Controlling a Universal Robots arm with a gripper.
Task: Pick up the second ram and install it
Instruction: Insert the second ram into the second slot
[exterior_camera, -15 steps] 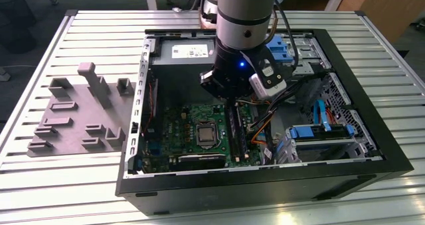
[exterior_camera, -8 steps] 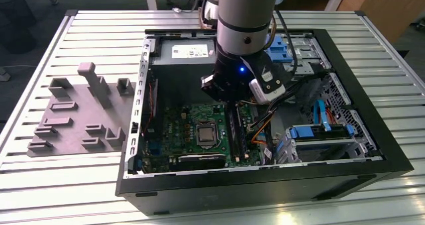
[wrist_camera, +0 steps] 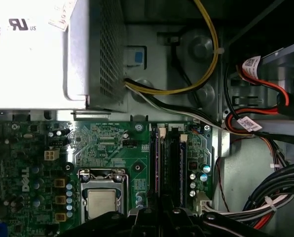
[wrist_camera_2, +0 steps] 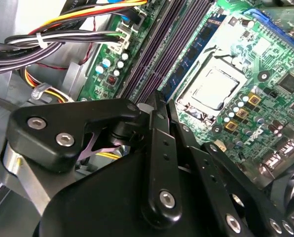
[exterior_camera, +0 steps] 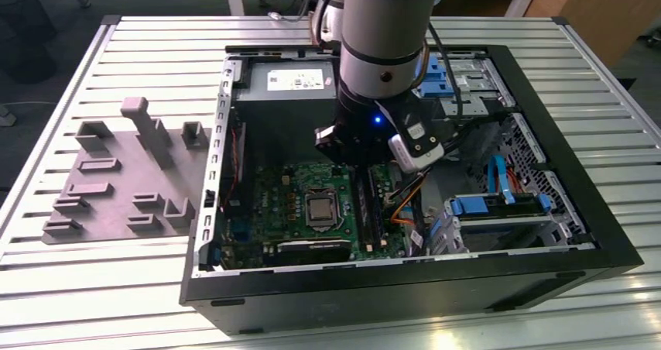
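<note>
claw: the claw [wrist_camera_2: 158, 98] sits low inside the case [exterior_camera: 620, 265]. Its two fingers [wrist_camera_2: 156, 148] are pressed together into one narrow tip, right at the far end of the slots [wrist_camera_2: 154, 54].

grip: the tip comes down at the end of the ram [wrist_camera_2: 196, 49]. Can't tell whether it's nipping the top edge or just bearing on it.

where the ram is: standing on edge in the slot bank, on the side next to the socket [wrist_camera_2: 209, 89], with dark empty slots on its other side. Whether it's fully seated isn't visible, since the claw hides that end.

step: looks like seating, i.e. pushing the stick home.

doing it well: the push should go straight down along the slot walls with no sideways lean, because a stick on edge will tip or bind. Pressing on one end probably leaves the far end riding high, so both ends need to go down level and both latches need to close. The force belongs on the top edge, not on the chips.

long axis: it runs along the slots and parallel to the socket's side. In the exterior view that is from the far side of the board [wrist_camera_2: 265, 59] toward the near side.

facing: flat faces point sideways, one at the socket and one at the cables [wrist_camera_2: 63, 39]. The contact edge is presumably down.

nearby: the cables are just beside the slots, close enough to snag.

tray: the tray [exterior_camera: 114, 180] sits outside the case, well apart.
</note>
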